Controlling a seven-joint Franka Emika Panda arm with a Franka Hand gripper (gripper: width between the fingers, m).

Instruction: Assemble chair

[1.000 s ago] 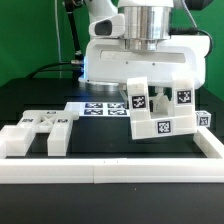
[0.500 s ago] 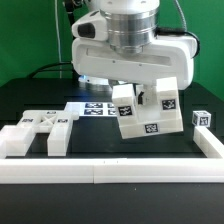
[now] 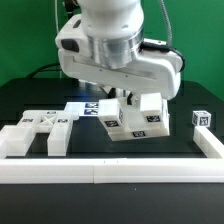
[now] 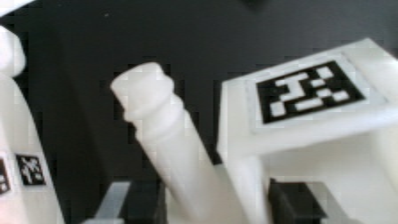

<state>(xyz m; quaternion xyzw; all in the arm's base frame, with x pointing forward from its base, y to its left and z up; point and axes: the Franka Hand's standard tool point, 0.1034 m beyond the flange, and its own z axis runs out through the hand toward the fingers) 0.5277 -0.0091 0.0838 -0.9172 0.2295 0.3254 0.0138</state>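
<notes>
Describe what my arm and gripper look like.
The arm is glossy white, built of bulky rounded segments, with a grey band at the wrist. The gripper has a wide, boxy white body. A thin dark cable runs behind it.

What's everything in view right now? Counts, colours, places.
chair part: 1, white with black-and-white tags, centre, tilted, in the gripper
H-shaped frame: 1 as far as I can tell, white, tagged, on the table at the exterior view's left
cube: 1, white, tagged, exterior view's right
ridged peg: 1, white, seen in the wrist view only, beside a tagged block
marker board: 1, white with tags, flat behind the chair part
rails: 2 seen, plain white, front edge and the exterior view's right edge
table: 1, black
arm: 1, glossy white, above centre
gripper: 1, shut on the chair part
</notes>
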